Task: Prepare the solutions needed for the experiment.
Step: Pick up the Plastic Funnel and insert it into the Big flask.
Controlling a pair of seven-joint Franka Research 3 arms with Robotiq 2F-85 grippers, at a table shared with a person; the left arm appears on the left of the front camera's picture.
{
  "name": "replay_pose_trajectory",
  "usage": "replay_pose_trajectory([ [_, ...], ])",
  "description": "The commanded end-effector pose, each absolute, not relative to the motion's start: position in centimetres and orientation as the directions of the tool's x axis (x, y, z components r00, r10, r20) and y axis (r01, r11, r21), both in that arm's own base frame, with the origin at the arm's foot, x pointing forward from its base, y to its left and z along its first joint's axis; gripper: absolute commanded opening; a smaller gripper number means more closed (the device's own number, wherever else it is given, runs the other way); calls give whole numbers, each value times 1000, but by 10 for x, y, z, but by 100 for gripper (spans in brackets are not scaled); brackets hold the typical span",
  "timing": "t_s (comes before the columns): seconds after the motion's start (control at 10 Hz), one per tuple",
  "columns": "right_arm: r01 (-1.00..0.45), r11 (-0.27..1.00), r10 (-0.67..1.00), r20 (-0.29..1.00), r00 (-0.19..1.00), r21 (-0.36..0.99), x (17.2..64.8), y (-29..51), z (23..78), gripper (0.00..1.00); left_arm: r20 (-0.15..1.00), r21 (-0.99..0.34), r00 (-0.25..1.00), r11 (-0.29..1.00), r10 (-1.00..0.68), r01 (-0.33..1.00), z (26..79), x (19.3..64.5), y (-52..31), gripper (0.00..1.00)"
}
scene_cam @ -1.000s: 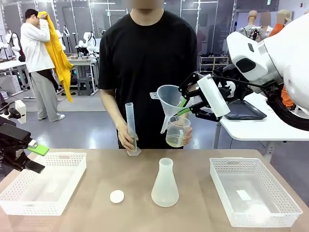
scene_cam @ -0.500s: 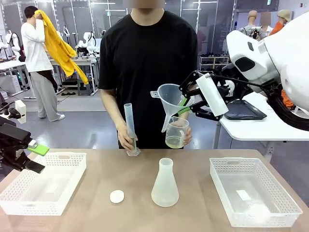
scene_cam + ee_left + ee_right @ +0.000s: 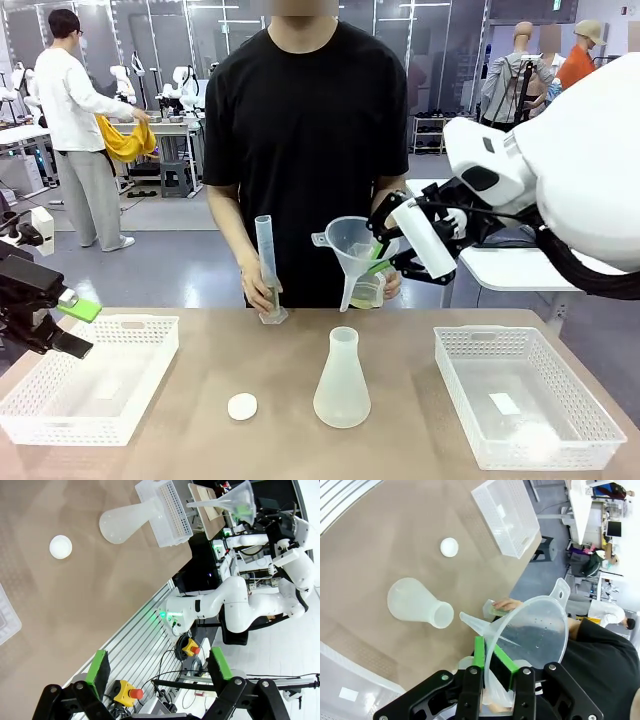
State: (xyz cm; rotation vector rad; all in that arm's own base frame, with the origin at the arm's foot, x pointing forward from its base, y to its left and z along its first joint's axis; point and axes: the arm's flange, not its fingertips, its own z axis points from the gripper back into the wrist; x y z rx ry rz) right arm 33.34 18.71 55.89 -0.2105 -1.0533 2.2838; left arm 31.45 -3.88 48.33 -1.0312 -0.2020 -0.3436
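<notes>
— Funnel (image 3: pixel 352 245) up in the air, why?
— The right gripper (image 3: pixel 381 252) pinches its rim tight, spout down, up over the flask (image 3: pixel 342 380). I think it goes in the flask's thin neck so nothing spills.
— Where's the yellow liquid (image 3: pixel 366 295)?
— In the jug (image 3: pixel 374 278) that the person's hand (image 3: pixel 390 285) holds, just behind the funnel. The flask waits on the table (image 3: pixel 400 345), between two baskets (image 3: pixel 150 322).
— And the left gripper (image 3: pixel 78 326)?
— Spread wide, holding nothing, off to the side.
</notes>
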Motion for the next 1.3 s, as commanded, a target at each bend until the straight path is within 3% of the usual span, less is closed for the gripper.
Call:
replay_pose_trajectory([
  [0.0, -458, -494, 576, 116, -809, -740, 345, 188, 545, 6, 344, -809, 921, 440, -184, 390, 484, 317, -41, 100],
  [1.2, -578, -433, 633, 223, -741, -692, 378, 182, 482, 6, 344, -809, 921, 440, -184, 390, 484, 317, -41, 100],
])
